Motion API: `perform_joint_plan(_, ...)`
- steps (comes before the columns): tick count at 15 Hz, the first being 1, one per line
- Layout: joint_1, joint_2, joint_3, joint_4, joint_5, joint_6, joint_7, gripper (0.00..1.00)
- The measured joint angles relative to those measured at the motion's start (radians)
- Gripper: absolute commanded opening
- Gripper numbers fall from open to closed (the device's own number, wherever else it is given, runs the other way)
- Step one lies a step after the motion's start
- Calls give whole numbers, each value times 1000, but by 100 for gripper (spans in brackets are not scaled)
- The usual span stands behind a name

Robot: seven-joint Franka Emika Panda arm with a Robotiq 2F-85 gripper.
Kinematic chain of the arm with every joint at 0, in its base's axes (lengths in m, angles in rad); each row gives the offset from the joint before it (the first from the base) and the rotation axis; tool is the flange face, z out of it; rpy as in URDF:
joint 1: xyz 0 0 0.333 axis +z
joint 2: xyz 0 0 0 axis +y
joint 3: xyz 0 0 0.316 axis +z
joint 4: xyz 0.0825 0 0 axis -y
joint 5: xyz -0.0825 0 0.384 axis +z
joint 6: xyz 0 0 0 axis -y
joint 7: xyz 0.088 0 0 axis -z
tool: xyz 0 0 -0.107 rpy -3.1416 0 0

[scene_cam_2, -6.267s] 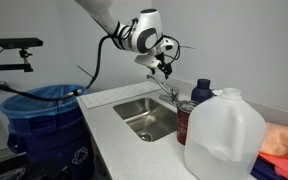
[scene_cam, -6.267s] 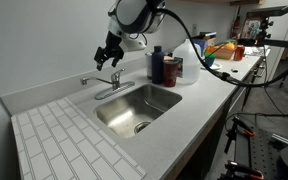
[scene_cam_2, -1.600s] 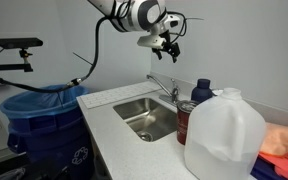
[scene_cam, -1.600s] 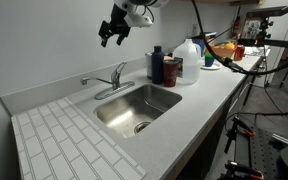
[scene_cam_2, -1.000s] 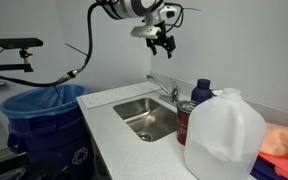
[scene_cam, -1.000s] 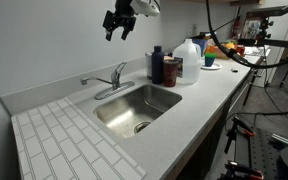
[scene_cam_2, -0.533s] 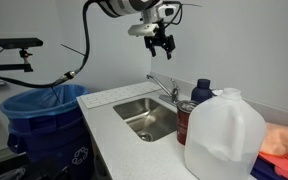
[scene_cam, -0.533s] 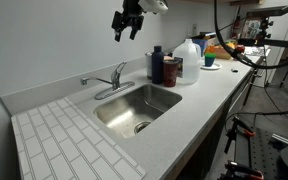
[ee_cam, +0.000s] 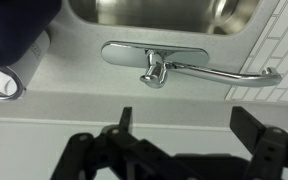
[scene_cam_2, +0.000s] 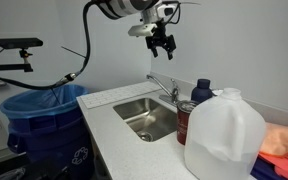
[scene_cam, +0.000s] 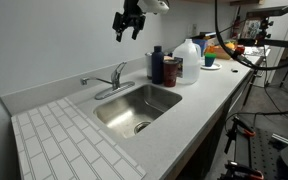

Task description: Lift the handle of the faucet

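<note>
The chrome faucet stands behind the steel sink and shows in both exterior views and the wrist view. Its short handle tilts upward from the body; it also shows in an exterior view. From above, the handle is a small rounded lever, and the long spout runs to the right. My gripper hangs high above the faucet, well clear of it, also in an exterior view. Its fingers are spread and empty.
Dark bottles and a white jug stand beside the sink; the jug is large in the foreground. A white tiled board lies at the sink's other side. A blue bin stands past the counter end.
Since 6.3 s ago the gripper has left the faucet handle and risen high above it. Over the last half second nothing visibly moves.
</note>
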Motion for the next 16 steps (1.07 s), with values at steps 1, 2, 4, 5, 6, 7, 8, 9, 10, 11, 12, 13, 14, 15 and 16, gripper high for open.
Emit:
perform_joint_plan(1,0,0,0,-1,0,0,7,100)
perform_joint_plan(2,0,0,0,-1,0,-1,12,100)
perform_joint_plan(4,0,0,0,-2,0,-1,15,100)
perform_joint_plan(5,0,0,0,-3,0,-1,15,100)
perform_joint_plan(6,0,0,0,-3,0,-1,15,100)
perform_joint_plan(7,0,0,0,-3,0,-1,15,100)
perform_joint_plan(8,0,0,0,-4,0,-1,15,100)
perform_joint_plan(9,0,0,0,-4,0,-1,15,100)
perform_joint_plan(10,0,-1,0,-5,0,-1,16,100)
perform_joint_plan(11,0,-1,0,-6,0,-1,16,100)
perform_joint_plan(12,0,-2,0,-6,0,-1,16,100)
perform_joint_plan(13,0,-2,0,-7,0,-1,16,100)
perform_joint_plan(14,0,-3,0,-8,0,-1,16,100)
perform_joint_plan(15,0,-3,0,-8,0,-1,16,100)
perform_joint_plan(16,0,-4,0,-9,0,-1,16,100)
